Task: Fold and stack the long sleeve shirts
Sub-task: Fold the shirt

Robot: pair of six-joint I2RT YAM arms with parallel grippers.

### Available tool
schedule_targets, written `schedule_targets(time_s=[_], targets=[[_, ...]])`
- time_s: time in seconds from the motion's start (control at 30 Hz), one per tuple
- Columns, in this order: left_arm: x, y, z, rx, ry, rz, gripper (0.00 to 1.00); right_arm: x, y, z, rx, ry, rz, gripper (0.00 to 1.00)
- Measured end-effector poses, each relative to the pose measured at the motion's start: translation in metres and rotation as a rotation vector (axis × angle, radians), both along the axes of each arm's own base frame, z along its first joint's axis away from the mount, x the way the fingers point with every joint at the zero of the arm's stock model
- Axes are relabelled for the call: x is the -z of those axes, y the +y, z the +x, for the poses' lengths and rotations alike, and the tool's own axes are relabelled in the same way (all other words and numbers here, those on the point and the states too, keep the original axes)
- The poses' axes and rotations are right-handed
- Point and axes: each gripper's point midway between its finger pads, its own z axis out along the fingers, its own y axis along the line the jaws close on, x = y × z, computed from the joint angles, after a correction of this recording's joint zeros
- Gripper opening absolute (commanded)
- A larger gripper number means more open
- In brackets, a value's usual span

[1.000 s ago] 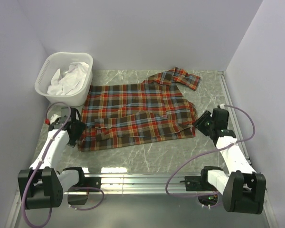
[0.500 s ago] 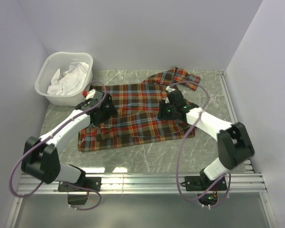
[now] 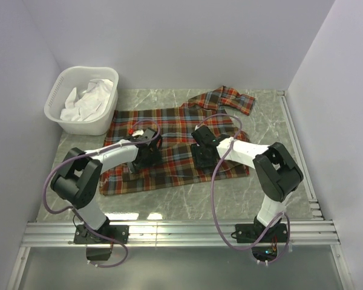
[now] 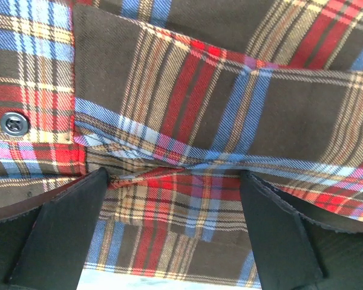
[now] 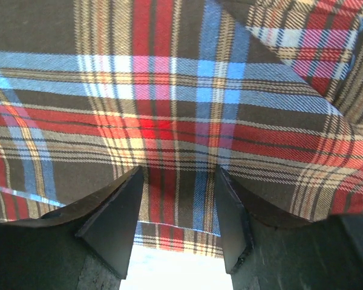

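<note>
One long sleeve shirt (image 3: 175, 124), plaid in red, blue and brown, lies spread flat across the marble table with a sleeve (image 3: 233, 96) reaching to the back right. My left gripper (image 3: 146, 151) is down on its left-middle, jaws wide open over a fabric fold (image 4: 169, 163) near a dark button (image 4: 14, 124). My right gripper (image 3: 202, 154) is down on the shirt's middle, open, with flat plaid and a hem edge (image 5: 178, 226) between its fingers. Left gripper (image 4: 174, 181) and right gripper (image 5: 180, 175) each press close to the cloth, and neither pinches it.
A white laundry basket (image 3: 54, 112) holding white cloth (image 3: 88, 99) stands at the back left, touching the shirt's corner. Walls close in the left, back and right. A metal rail (image 3: 181, 232) runs along the near edge.
Both arms have swung in from the shirt's outer edges to its middle. The left gripper has opened wider, and the right one slightly. The shirt lies much as before.
</note>
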Motion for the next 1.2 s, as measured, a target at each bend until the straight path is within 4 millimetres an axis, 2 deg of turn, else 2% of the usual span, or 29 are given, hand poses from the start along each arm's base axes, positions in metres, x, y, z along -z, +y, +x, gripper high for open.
schedule_targets(time_s=[0.13, 0.47, 0.6, 0.73, 0.83, 0.9, 0.93, 1.0, 1.03, 1.1, 1.2], targets=[[0.001, -0.001, -0.01, 0.015, -0.011, -0.025, 0.99, 0.001, -0.005, -0.02, 0.017, 0.033, -0.033, 0.58], [-0.002, -0.015, -0.057, 0.094, -0.007, -0.119, 0.99, 0.004, -0.024, -0.099, 0.06, 0.135, -0.043, 0.59], [-0.007, -0.023, -0.083, 0.131, 0.039, -0.152, 0.99, 0.002, -0.037, -0.12, 0.083, 0.164, -0.042, 0.59], [-0.025, -0.012, -0.095, 0.115, 0.055, -0.147, 0.99, -0.006, -0.056, -0.131, 0.093, 0.188, -0.11, 0.59], [-0.056, -0.007, -0.074, 0.07, -0.007, -0.153, 0.99, -0.032, -0.059, -0.112, 0.116, 0.132, -0.09, 0.59], [-0.083, 0.002, -0.045, 0.017, -0.082, -0.162, 0.99, -0.061, -0.06, -0.078, 0.177, 0.05, -0.015, 0.59], [-0.095, 0.009, -0.029, -0.012, -0.122, -0.164, 0.99, -0.076, -0.065, -0.058, 0.218, 0.003, 0.023, 0.66], [-0.115, 0.028, 0.002, -0.076, -0.182, -0.146, 0.99, -0.102, -0.078, -0.022, 0.292, -0.079, 0.091, 0.72], [-0.121, 0.036, 0.017, -0.099, -0.204, -0.129, 0.99, -0.113, -0.087, -0.005, 0.331, -0.116, 0.121, 0.81], [-0.127, 0.054, 0.048, -0.138, -0.243, -0.072, 0.99, -0.128, -0.108, 0.022, 0.401, -0.179, 0.17, 0.84], [-0.117, 0.072, 0.086, -0.134, -0.242, 0.018, 0.98, -0.14, -0.136, 0.048, 0.476, -0.231, 0.208, 0.87]])
